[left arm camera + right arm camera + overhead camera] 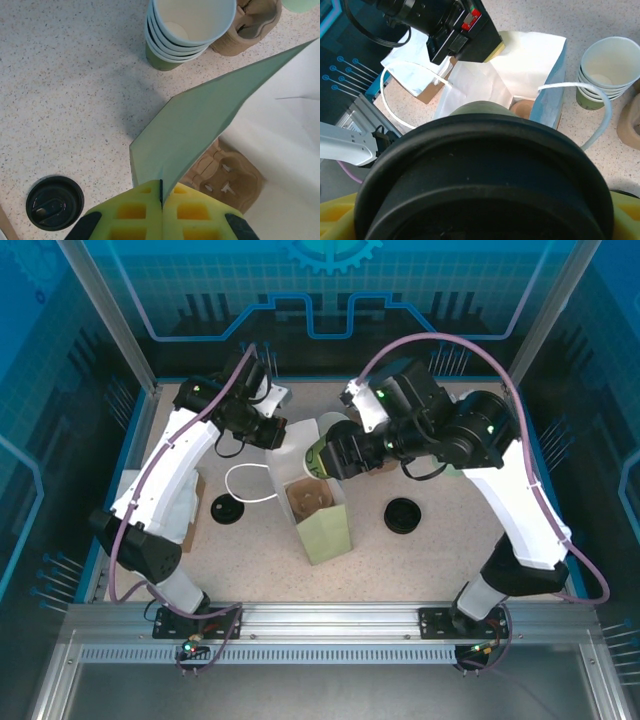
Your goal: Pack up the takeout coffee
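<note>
Takeout coffee (pixel 322 457): black lid (pixel 485 175), right wrist; green wall near bag (pixel 325 525), overhead.

The coffee cup (pixel 319 456), green-walled and wearing a round black lid (pixel 485 170), is hanging in the air, pinched between the fingers of the right gripper (pixel 326 456). It is leaning over rather than standing upright, and is hovering just above the open mouth of the paper bag (pixel 328 530) at mid-table.

Bag (pixel 549 102) mouth open; cup stack (pixel 607 67) beside.
</note>
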{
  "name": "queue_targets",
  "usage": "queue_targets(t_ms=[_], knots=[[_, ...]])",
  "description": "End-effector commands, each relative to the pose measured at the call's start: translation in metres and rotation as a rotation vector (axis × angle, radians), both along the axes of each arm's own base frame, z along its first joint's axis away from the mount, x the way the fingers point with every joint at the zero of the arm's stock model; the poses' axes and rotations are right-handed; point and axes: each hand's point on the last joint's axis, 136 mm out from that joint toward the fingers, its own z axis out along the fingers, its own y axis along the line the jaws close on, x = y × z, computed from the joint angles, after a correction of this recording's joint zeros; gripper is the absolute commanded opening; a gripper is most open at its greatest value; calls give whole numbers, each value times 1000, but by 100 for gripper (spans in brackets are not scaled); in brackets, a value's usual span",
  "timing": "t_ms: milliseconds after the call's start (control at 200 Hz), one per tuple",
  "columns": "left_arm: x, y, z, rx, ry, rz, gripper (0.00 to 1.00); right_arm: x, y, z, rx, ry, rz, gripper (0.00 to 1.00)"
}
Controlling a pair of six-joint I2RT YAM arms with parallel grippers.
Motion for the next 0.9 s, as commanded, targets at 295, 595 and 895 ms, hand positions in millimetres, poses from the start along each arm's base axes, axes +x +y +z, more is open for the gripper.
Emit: queue_targets(t_ms=[295, 595, 895], knots=[[1, 5, -3, 3, 60, 113, 7, 2, 39, -38, -90, 57, 63, 77], [-4, 0, -2, -6, 72, 109, 8, 13, 45, -73, -203, 103, 54, 77], [-8, -1, -8, 5, 81, 104, 9, 20, 39, -99, -310, 132, 35, 77]])
